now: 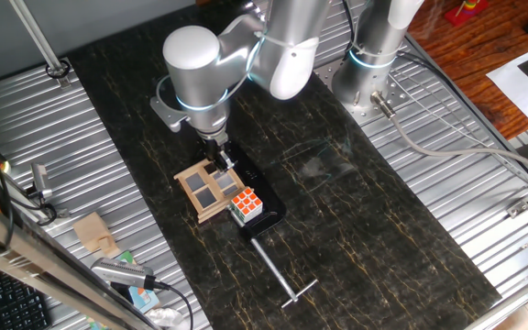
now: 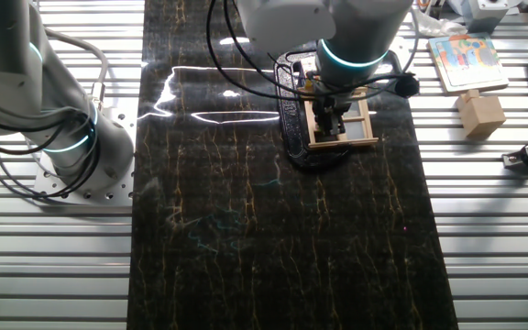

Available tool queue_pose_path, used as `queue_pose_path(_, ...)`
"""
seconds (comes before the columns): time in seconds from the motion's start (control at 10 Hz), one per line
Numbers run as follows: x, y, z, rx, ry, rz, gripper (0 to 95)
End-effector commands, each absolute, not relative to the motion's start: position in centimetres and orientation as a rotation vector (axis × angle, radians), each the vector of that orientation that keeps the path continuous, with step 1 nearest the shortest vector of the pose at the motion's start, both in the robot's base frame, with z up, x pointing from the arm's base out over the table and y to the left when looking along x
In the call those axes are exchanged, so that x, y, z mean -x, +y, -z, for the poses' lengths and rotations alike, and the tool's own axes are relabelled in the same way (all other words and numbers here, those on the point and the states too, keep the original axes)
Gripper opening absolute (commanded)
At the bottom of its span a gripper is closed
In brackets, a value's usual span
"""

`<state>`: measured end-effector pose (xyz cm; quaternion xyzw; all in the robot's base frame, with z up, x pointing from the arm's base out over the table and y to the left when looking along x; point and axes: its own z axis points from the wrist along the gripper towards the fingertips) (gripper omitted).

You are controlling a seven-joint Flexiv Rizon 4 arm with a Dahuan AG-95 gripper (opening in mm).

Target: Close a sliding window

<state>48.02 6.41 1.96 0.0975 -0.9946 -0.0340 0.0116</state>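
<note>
The sliding window [image 1: 207,189] is a small light-wood frame with grey panes, lying on a black base [image 1: 266,207] near the middle of the dark mat. It also shows in the other fixed view [image 2: 345,125] on its base [image 2: 312,156]. My gripper [image 1: 216,158] points down onto the window's far edge, and its dark fingers look pressed together with nothing held. In the other fixed view the gripper [image 2: 330,115] stands over the frame's middle bars. Its wrist hides part of the frame.
A multicoloured puzzle cube [image 1: 246,204] sits on the black base beside the window. A metal T-shaped rod [image 1: 279,271] lies in front of it. A second arm's base [image 2: 62,137] stands at the mat's side. A wooden block [image 2: 481,114] and a picture card [image 2: 466,60] lie on the metal slats.
</note>
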Motion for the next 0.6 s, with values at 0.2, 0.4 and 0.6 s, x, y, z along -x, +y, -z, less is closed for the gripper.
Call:
queue_pose_path(0.2,-48.1,6.4,-2.0,-0.293,-3.105,0.123,0.0)
queue_pose_path(0.4,-48.2,7.0,-2.7,-0.273,-3.103,0.154,0.0)
queue_pose_path(0.6,-48.4,8.8,-3.4,-0.222,-3.094,0.151,0.0)
